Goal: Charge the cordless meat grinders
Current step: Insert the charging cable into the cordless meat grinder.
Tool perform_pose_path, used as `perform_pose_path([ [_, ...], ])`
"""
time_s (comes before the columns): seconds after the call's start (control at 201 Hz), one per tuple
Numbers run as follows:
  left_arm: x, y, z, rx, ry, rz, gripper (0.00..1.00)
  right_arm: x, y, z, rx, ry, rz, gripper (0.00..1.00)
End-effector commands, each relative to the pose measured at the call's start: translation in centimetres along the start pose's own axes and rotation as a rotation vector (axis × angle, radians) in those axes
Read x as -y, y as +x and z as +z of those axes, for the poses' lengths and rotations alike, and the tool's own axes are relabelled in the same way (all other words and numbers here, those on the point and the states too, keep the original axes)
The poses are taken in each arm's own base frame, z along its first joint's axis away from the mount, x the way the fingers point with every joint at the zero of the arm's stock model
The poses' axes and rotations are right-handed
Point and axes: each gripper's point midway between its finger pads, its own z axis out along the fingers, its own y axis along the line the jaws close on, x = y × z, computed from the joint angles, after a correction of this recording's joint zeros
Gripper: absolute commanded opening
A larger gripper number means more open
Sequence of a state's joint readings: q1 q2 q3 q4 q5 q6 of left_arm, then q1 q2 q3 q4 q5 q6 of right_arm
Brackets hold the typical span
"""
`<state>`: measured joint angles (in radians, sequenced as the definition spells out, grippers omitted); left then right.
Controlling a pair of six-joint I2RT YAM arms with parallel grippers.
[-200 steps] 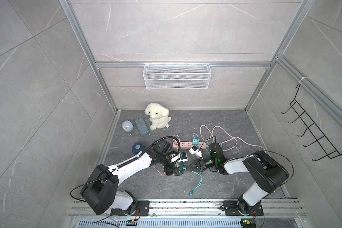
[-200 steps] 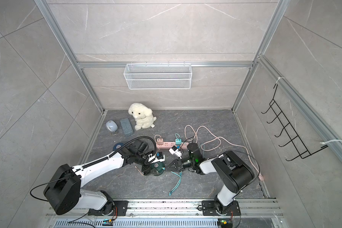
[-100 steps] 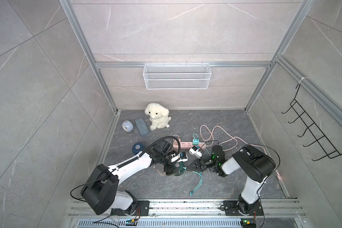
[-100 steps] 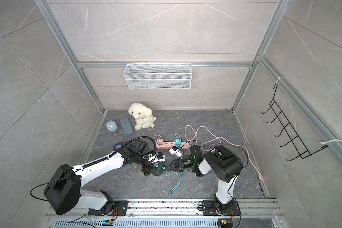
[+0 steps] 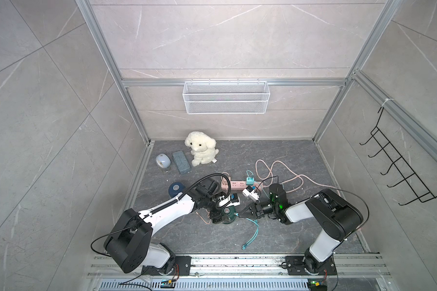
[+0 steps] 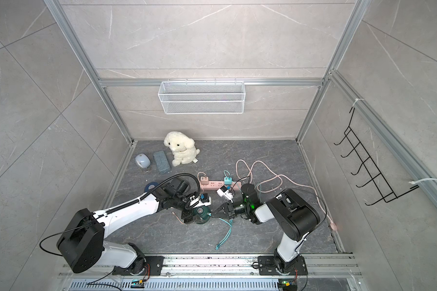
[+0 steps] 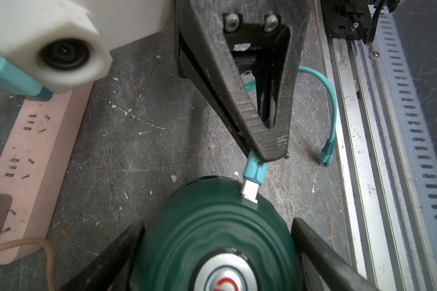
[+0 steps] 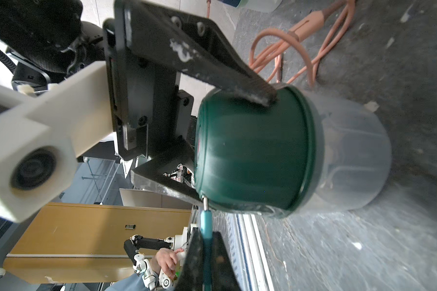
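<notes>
Folded closer since a second ago, the right arm's end effector (image 5: 240, 214) clamps the teal plug (image 7: 255, 171) against the green grinder (image 5: 227, 214), mid-floor. Left end effector (image 7: 217, 241) straddles its hard, slick dome, best gripped on the ribbed sides. Blue grinder (image 5: 176, 189) waits by the floor's left edge.

A robotics lab test cell: stone-look panels (image 5: 212, 45) framed in aluminium rails (image 5: 234, 82), two arms bolted to a slotted base rail (image 5: 237, 263), and, in the right wrist view, a person (image 8: 167, 259) operating another small arm (image 8: 146, 243).
</notes>
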<state>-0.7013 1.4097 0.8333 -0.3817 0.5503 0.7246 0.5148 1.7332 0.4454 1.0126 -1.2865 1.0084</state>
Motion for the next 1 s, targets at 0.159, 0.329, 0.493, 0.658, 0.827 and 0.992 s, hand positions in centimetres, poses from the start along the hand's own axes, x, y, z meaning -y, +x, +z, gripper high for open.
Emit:
perform_pose_path([
  [0.159, 1.1, -1.7, 0.6, 0.047, 0.064, 0.030, 0.37, -0.1, -3.2, 0.7, 0.116, 0.020, -0.029, 0.07],
  [0.329, 1.2, -1.4, 0.8, 0.030, 0.058, 0.038, 0.36, -0.2, -3.7, 0.7, 0.126, 0.027, -0.008, 0.07],
  [0.493, 0.8, -1.5, 1.1, 0.020, 0.041, 0.029, 0.35, -0.8, -4.5, 0.6, 0.182, 0.024, 0.037, 0.07],
  [0.658, 0.6, -1.9, 1.2, 0.037, 0.033, 0.033, 0.35, -1.7, -5.0, 1.2, 0.198, 0.017, 0.035, 0.07],
  [0.827, 0.8, -1.9, 1.2, 0.040, 0.044, 0.027, 0.35, -2.1, -4.5, 2.4, 0.166, 0.016, 0.016, 0.07],
  [0.992, 1.4, -1.5, 1.2, 0.023, 0.076, 0.035, 0.35, -2.0, -3.7, 2.5, 0.121, 0.046, 0.002, 0.07],
])
